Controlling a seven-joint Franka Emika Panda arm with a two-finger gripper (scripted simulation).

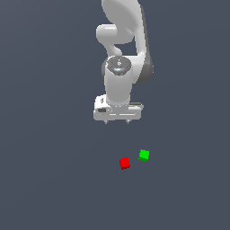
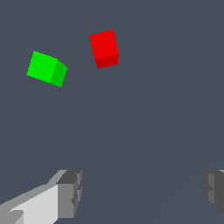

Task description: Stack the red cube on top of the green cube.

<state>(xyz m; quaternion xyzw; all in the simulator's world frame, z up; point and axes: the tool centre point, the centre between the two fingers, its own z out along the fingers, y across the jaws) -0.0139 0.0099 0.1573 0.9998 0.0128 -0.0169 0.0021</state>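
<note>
The whole arm was shown only in the exterior view; the wrist view showed the hand (image 2: 140, 192) with fingers spread wide, empty. The red cube (image 1: 125, 163) lay on the counter (image 1: 45, 179), the green cube (image 1: 143, 155) just beside it, apart, nothing blocking.

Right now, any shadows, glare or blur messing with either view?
Exterior view: flat even light, no cast shadows under the red cube or green cube; soft shading on the arm; slightly coarse render. Wrist view: sharp, no glare; cubes shaded by face only; fingers cropped by the frame.
</note>
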